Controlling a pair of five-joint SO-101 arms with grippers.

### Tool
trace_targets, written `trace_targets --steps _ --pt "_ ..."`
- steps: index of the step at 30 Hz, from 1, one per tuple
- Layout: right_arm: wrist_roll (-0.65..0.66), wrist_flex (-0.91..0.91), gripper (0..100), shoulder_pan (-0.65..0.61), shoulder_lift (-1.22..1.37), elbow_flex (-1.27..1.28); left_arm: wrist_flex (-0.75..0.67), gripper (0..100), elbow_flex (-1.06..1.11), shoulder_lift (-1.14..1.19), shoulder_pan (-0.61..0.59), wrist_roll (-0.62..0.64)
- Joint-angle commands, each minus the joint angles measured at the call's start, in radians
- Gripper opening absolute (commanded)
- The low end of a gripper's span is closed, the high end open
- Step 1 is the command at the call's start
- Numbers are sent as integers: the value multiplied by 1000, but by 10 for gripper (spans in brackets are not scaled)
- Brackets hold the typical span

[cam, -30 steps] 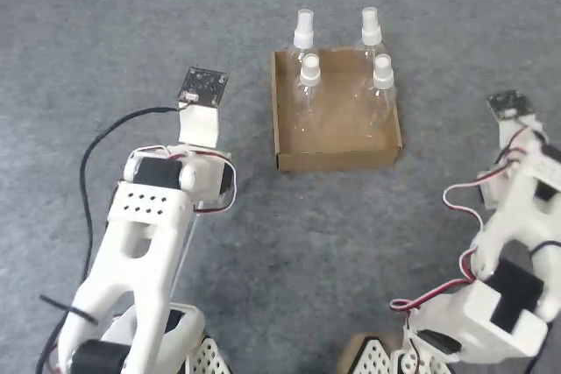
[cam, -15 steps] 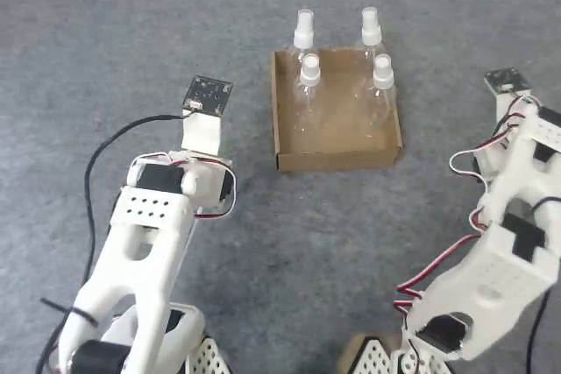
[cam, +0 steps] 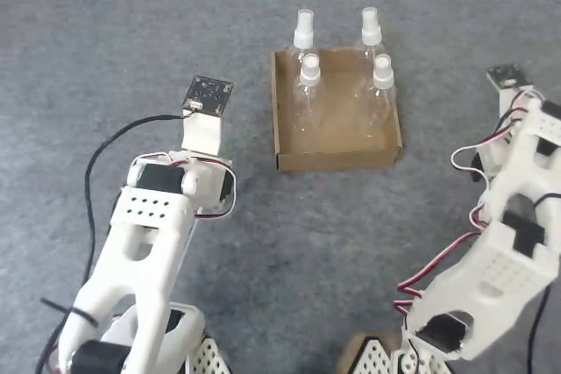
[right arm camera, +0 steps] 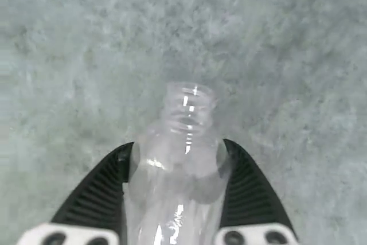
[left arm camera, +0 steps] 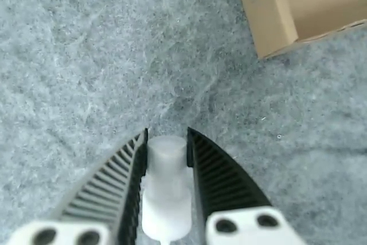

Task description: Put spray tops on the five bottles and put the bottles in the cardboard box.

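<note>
**Spray top in my left jaws, bare bottle in my right**

My left gripper (left arm camera: 167, 136) is closed on a white plastic spray top (left arm camera: 166, 187). The two black ribbed fingers (left arm camera: 117, 182) press on its smooth round sides, and its flat end points away from the wrist, above the grey carpet (left arm camera: 86, 55). The carpet is rough and fibrous, like felt.

My right gripper (right arm camera: 178, 146) is clamped on a clear plastic bottle (right arm camera: 186, 119). The black jaws hold it at the rounded shoulder, and the threaded neck stands out past them. The neck is open, with no top on it. The bottle is glossy, with bright reflections on its wall.

The cardboard box (cam: 337, 159) sits on the carpet between my left arm (cam: 149, 234) and my right arm (cam: 513, 251), farther from the bases. It is brown, square and low, with plain matte walls. One corner of it shows in the left wrist view (left arm camera: 269, 15), near the spray top but apart from it.

In the box stand four bottles (cam: 309, 72), transparent, each with a white spray top, in two rows of two.
</note>
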Motion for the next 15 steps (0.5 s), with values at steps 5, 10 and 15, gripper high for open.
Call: trace_targets --steps 5,10,15 --pt "-141 216 6 -137 -461 6 -25 11 -16 -49 2 -6" --pt "-207 65 6 -289 -855 354 -38 11 -13 -160 -60 -5" --pt "-239 -36 6 -553 -1260 677 -34 11 -22 -328 -169 -3"
